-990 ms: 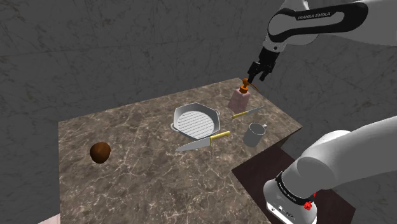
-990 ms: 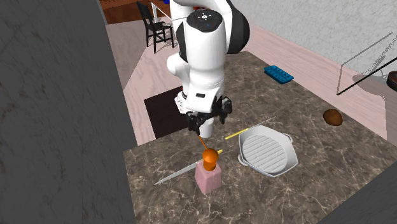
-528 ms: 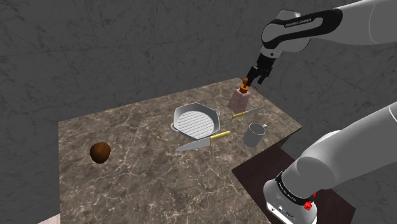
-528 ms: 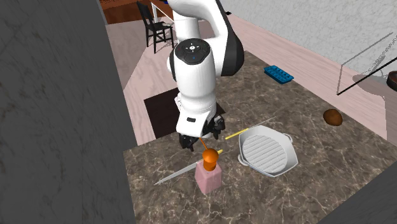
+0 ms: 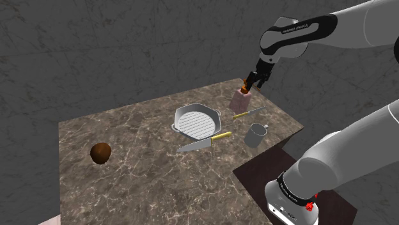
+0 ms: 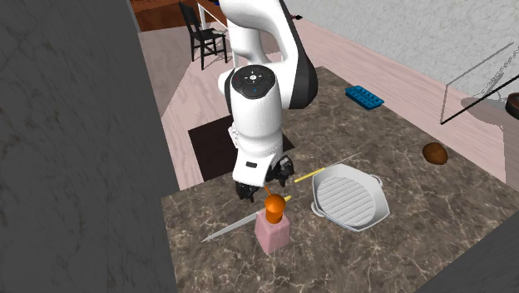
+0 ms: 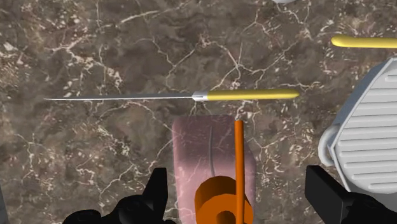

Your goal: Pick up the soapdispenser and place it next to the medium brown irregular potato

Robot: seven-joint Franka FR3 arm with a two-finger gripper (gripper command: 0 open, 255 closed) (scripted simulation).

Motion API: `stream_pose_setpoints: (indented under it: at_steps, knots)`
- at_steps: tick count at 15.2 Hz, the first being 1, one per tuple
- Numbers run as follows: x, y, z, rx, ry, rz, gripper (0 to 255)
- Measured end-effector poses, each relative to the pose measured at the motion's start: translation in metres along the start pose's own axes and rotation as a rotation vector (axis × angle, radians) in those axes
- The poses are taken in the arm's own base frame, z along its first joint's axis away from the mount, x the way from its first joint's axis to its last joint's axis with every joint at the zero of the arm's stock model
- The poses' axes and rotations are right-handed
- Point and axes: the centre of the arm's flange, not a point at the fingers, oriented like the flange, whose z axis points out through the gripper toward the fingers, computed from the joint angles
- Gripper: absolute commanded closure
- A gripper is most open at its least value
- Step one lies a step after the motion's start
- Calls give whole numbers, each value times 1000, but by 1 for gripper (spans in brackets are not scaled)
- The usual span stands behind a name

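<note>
Desk (image 5: 147, 185), dark veined marble: carries all items, with the white arm (image 5: 300, 32) reaching over its far corner. Grill pan (image 5: 196, 120), grey, mid-desk; beside it the soap dispenser (image 5: 241, 99), pink body with orange pump, upright on the desk near the far edge, not lifted; potato (image 5: 100, 153), brown, well apart at the shoulder view's left. Claw (image 7: 236, 177), black: wide open, one finger either side of the pump without touching, nothing held; approach judged done, while grasp, lift, carry and placing beside the potato remain.
</note>
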Motion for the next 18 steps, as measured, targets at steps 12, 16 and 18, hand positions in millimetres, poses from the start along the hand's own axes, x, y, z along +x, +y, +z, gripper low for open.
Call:
stream_pose_setpoints:
  at_steps: [12, 16, 18]
  knots:
    - [0, 0, 0, 0, 0, 0, 255]
    - [1, -1, -11, 0, 0, 0, 255]
    - [0, -3, -21, 0, 1, 0, 255]
